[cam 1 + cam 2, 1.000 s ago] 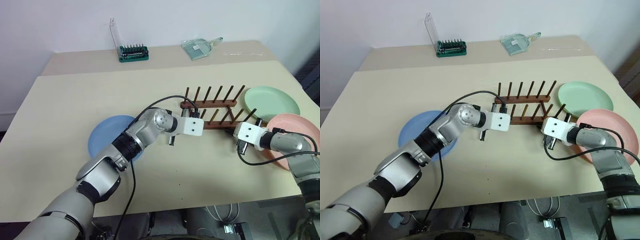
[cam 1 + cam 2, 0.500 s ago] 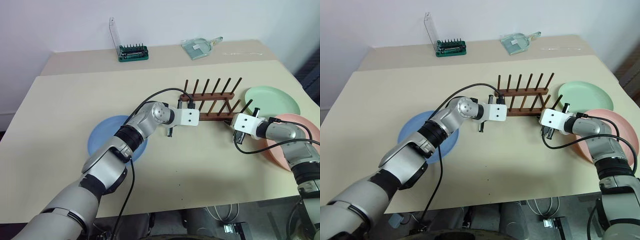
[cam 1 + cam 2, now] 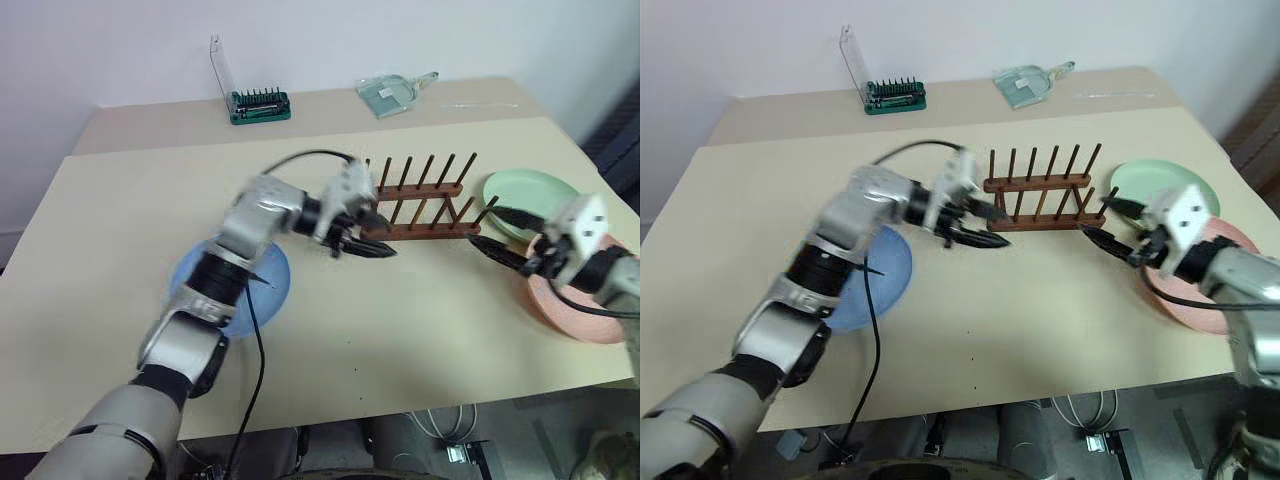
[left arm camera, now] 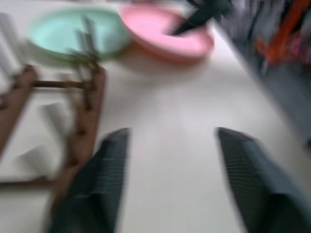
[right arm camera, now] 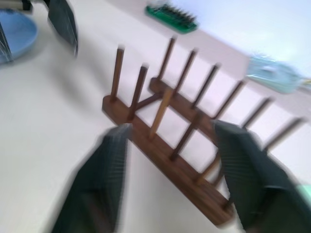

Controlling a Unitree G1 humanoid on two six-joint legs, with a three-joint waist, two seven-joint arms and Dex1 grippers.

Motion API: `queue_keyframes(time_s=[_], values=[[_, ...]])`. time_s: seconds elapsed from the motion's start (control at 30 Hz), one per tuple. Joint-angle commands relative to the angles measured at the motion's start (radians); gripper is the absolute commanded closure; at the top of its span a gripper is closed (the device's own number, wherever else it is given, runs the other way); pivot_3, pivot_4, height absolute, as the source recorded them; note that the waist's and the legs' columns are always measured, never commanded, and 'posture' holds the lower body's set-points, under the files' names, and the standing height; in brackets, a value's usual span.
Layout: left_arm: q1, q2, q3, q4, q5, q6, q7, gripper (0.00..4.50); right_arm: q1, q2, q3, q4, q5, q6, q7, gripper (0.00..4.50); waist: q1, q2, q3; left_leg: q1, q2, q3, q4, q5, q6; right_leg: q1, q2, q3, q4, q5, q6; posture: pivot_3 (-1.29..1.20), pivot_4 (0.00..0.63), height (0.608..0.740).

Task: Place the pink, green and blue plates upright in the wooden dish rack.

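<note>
The wooden dish rack (image 3: 415, 205) stands upright on the table with nothing between its pegs. The blue plate (image 3: 235, 290) lies flat to its left, partly under my left arm. The green plate (image 3: 540, 195) and the pink plate (image 3: 575, 310) lie flat to its right. My left gripper (image 3: 372, 235) hovers open just off the rack's left end. My right gripper (image 3: 487, 228) hovers open off the right end, above the pink plate's edge. In the left wrist view the gripper (image 4: 171, 133) is open beside the rack (image 4: 82, 111). In the right wrist view the gripper (image 5: 170, 128) is open facing the rack (image 5: 165, 126).
A green tray of screwdriver bits (image 3: 260, 105) with a raised clear lid and a clear scoop-shaped item (image 3: 395, 92) sit at the table's far edge. A black cable (image 3: 255, 330) trails from my left arm over the blue plate. The pink plate lies near the table's right edge.
Both grippers were shut at the rack's two ends; now both are open and lifted. The rack is still standing straight.
</note>
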Motion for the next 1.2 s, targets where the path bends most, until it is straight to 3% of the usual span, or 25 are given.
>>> queue_keyframes(time_s=[0.03, 0.2, 0.27, 0.4, 0.8, 0.9, 1.13, 1.2], values=[[-0.038, 0.057, 0.035, 0.034, -0.056, 0.024, -0.07, 0.03, 0.08, -0.049, -0.155, -0.115, 0.081, 0.185, -0.022, 0.05, 0.002, 0.0, 0.0, 0.0, 0.0, 0.0, 0.0, 0.0, 0.0, 0.001, 0.0, 0.0, 0.0, 0.0, 0.0, 0.0, 0.15, 0.74], [-0.058, 0.086, 0.122, 0.035, -0.174, 0.034, -0.135, 0.03, 0.274, -0.078, -0.282, -0.199, 0.038, 0.304, 0.012, 0.05, 0.01, -0.001, 0.0, -0.001, 0.0, 0.0, 0.0, 0.001, -0.001, 0.0, 0.0, 0.0, -0.001, 0.0, 0.0, 0.0, 0.15, 0.74], [-0.019, 0.097, 0.142, -0.033, -0.203, -0.064, -0.184, 0.03, 0.325, -0.076, -0.293, -0.191, -0.016, 0.295, 0.006, 0.05, 0.009, -0.001, 0.0, -0.001, 0.0, 0.001, 0.0, 0.001, -0.002, 0.0, -0.001, 0.0, -0.001, 0.0, 0.0, 0.0, 0.15, 0.74], [0.017, 0.119, 0.172, -0.084, -0.278, -0.059, -0.228, 0.03, 0.372, -0.057, -0.268, -0.181, -0.087, 0.317, -0.039, 0.05, -0.001, 0.0, 0.0, 0.0, 0.0, 0.002, 0.0, 0.001, -0.004, 0.0, -0.001, 0.0, -0.001, 0.0, 0.0, 0.0, 0.15, 0.74], [0.062, 0.12, 0.146, -0.094, -0.272, -0.146, -0.211, 0.03, 0.266, -0.044, -0.078, -0.117, -0.13, 0.499, -0.143, 0.05, 0.002, -0.001, 0.0, 0.0, 0.0, 0.002, 0.001, 0.001, -0.004, 0.0, -0.001, 0.0, -0.002, 0.0, 0.0, 0.0, 0.15, 0.74], [0.065, 0.123, 0.144, -0.099, -0.271, -0.15, -0.193, 0.0, 0.285, -0.058, -0.036, -0.093, -0.17, 0.487, -0.138, 0.86, 0.003, -0.001, 0.0, 0.0, 0.0, 0.002, 0.001, 0.001, -0.004, 0.0, -0.001, 0.0, -0.001, 0.0, 0.0, 0.0, 0.15, 0.74], [0.063, 0.128, 0.144, -0.093, -0.275, -0.147, -0.173, 0.0, 0.239, -0.049, -0.009, -0.072, -0.217, 0.462, -0.169, 4.41, -0.002, -0.001, 0.0, 0.0, 0.0, 0.002, 0.001, 0.001, -0.004, 0.0, -0.001, 0.0, -0.001, 0.0, 0.0, 0.0, 0.15, 0.74], [0.046, 0.116, 0.151, -0.07, -0.28, -0.143, -0.159, 0.0, 0.229, -0.041, -0.002, -0.076, -0.22, 0.463, -0.172, 4.47, 0.0, -0.002, 0.0, 0.0, 0.001, 0.002, 0.001, 0.001, -0.004, 0.0, -0.001, 0.0, -0.001, 0.0, 0.0, 0.0, 0.15, 0.74]])
